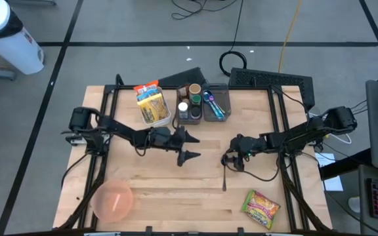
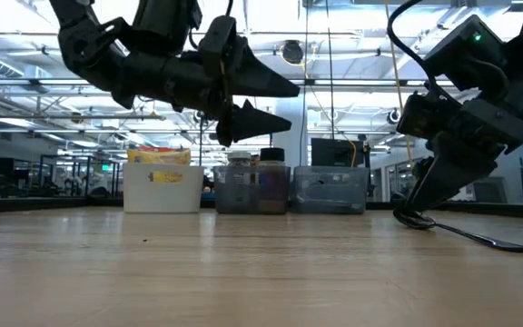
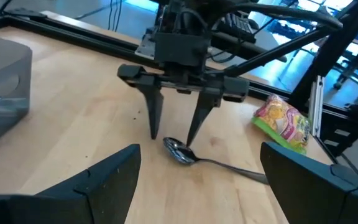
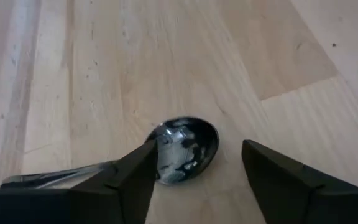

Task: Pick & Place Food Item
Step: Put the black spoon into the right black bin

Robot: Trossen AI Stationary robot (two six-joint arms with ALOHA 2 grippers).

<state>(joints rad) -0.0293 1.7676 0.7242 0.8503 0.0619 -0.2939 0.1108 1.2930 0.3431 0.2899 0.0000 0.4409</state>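
Observation:
A metal spoon point(image 4: 185, 146) lies flat on the wooden table, its bowl toward the middle and its handle point(image 1: 224, 182) pointing to the near edge. My right gripper point(image 4: 197, 155) is open and slants down onto the table, one finger on either side of the spoon's bowl point(image 3: 180, 151). My left gripper point(image 1: 190, 147) hangs open above the table's middle, to the left of the spoon, with nothing between its fingers. A yellow-and-pink food packet point(image 1: 261, 208) lies flat near the front right corner, apart from both grippers. My right gripper slants down from the table's right side, its fingertips at the tabletop astride the spoon's bowl. One finger point(image 4: 143, 169) stands right at the bowl's edge by the neck; I cannot tell whether it touches. The spoon lies flat on the table.
A pink bowl point(image 1: 113, 200) sits at the front left. At the far edge stand a white bin point(image 1: 153, 107) with yellow packets and two grey bins point(image 1: 203, 105) holding jars and utensils. Black frame rails point(image 1: 287, 137) run along both sides.

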